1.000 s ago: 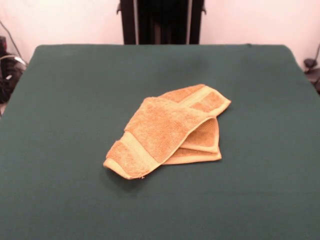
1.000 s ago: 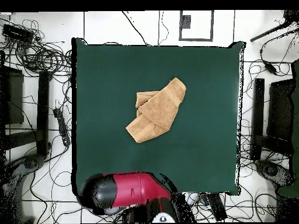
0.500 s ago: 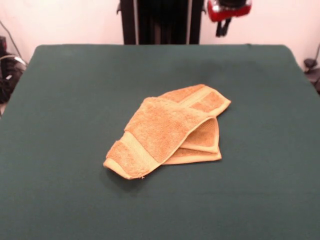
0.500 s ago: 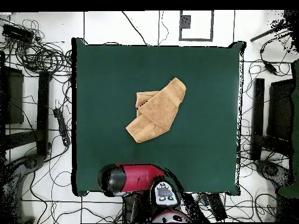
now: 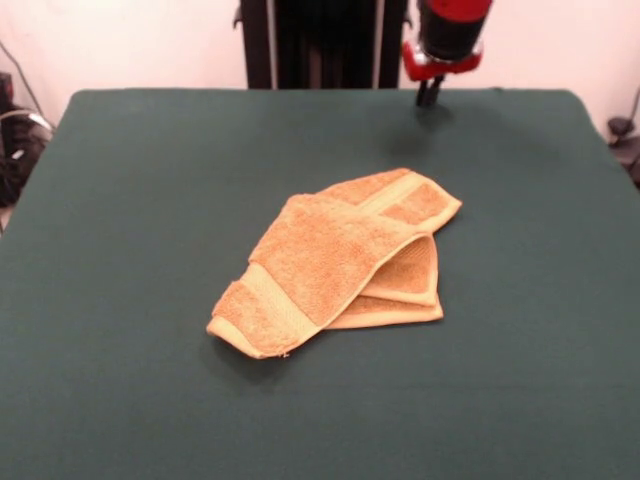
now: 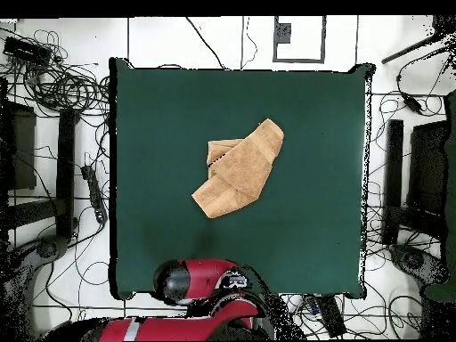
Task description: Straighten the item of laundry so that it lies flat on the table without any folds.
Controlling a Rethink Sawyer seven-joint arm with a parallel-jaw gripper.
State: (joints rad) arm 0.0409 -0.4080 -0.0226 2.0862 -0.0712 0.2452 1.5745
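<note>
The orange-tan towel (image 5: 340,265) lies crumpled near the middle of the dark green table (image 5: 150,200). It is folded over itself, with one banded end on top at the front left and other layers underneath at the right. In the overhead view the towel (image 6: 239,169) is a folded diagonal shape on the table (image 6: 160,116). My gripper (image 5: 430,96) hangs below the red arm over the table's far edge, well behind the towel and apart from it. From overhead only the red arm (image 6: 191,280) shows, at the table's bottom edge.
The black pedestal (image 5: 320,40) stands behind the table's far edge. Cables and black equipment (image 6: 53,89) lie on the floor round the table. Green cloth shows on every side of the towel.
The red arm has come down into the front view at the far edge, lower than half a second ago. In the overhead view it is still over the table's bottom edge. The towel has not moved.
</note>
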